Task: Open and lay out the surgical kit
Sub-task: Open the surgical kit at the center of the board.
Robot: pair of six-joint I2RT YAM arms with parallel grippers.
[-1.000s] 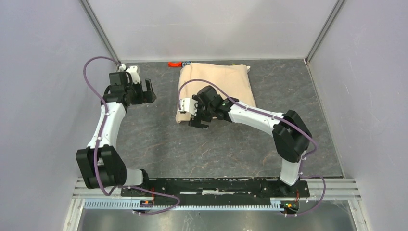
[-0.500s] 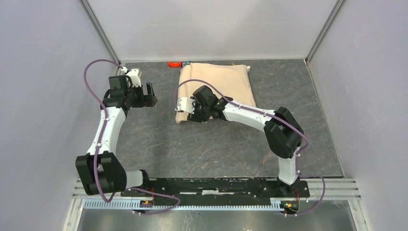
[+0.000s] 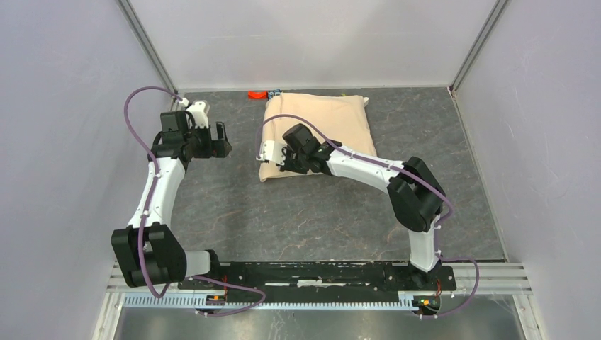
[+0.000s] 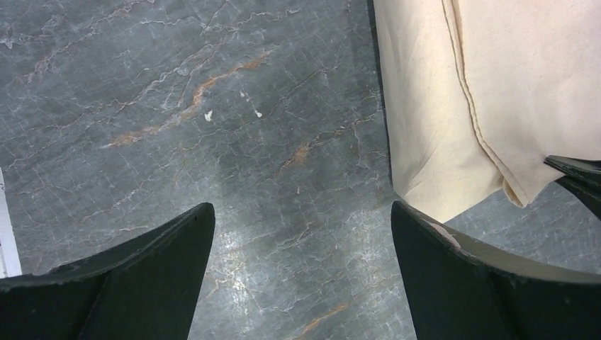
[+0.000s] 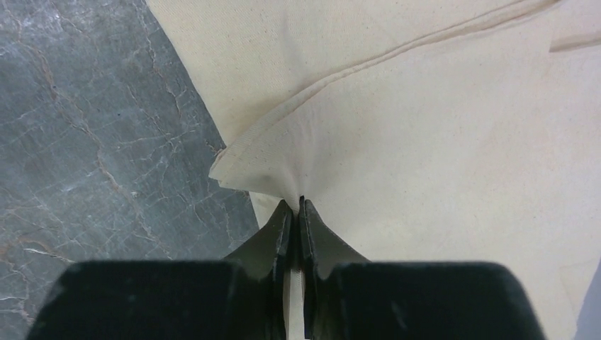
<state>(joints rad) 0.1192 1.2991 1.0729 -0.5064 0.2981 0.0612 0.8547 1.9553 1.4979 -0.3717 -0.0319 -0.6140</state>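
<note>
Cloth wrap [image 3: 326, 124], beige and folded shut, lies at the far middle of the table [image 3: 283, 212]. Right pincer [image 5: 298, 207] is pinched almost closed on the loose flap at the bundle's near left corner. Left pincer [image 4: 301, 210] hangs spread wide and empty over bare table just left of the bundle. The bite looks thin: a quick pull could slip the flap free, or drag the whole bundle, since nothing pins it. Count: one bundle, two pincers, one small orange piece [image 3: 255, 93] at the far edge. Tray and tools are hidden.
</note>
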